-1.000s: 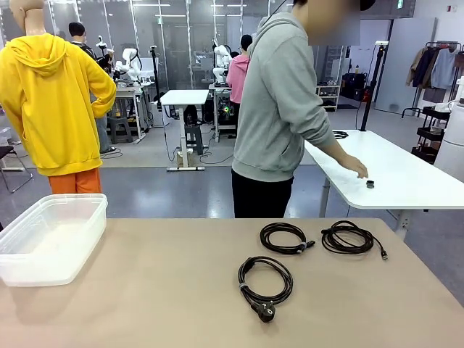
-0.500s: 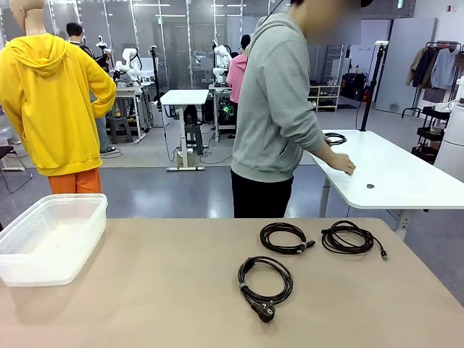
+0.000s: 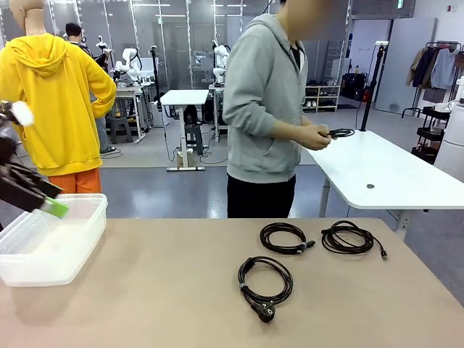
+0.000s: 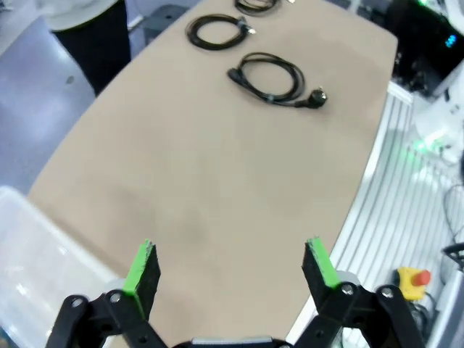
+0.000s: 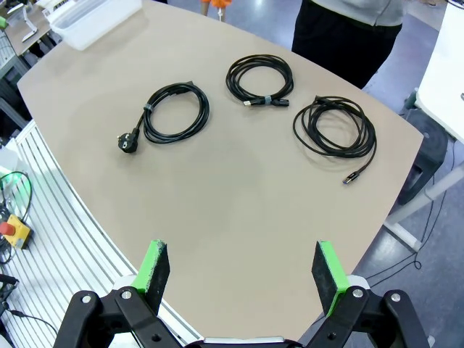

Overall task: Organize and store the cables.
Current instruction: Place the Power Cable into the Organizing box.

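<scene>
Three coiled black cables lie on the tan table: one with a chunky plug (image 3: 265,281) nearest me, a tied coil (image 3: 284,238) behind it, and a looser coil (image 3: 349,238) to its right. The person at the far side holds another black cable (image 3: 332,134) in both hands. My left gripper (image 3: 49,199) hangs open over the clear bin (image 3: 51,239), far left of the cables. In the left wrist view the gripper (image 4: 232,267) is open and holds nothing, with the plug cable (image 4: 272,76) far ahead. My right gripper (image 5: 239,267) is open above the table's near edge, short of the plug cable (image 5: 172,111), the tied coil (image 5: 259,78) and the loose coil (image 5: 335,129).
The clear plastic bin (image 4: 29,254) sits at the table's left end and has nothing in it. A white table (image 3: 384,170) stands behind on the right, beside the person. The rounded table edge (image 5: 80,196) lies below my right gripper, and a red stop button (image 5: 14,230) lies well to its left.
My left gripper has come into the front view from the left, over the bin. The person has turned from the white table and now holds a cable coil in both hands.
</scene>
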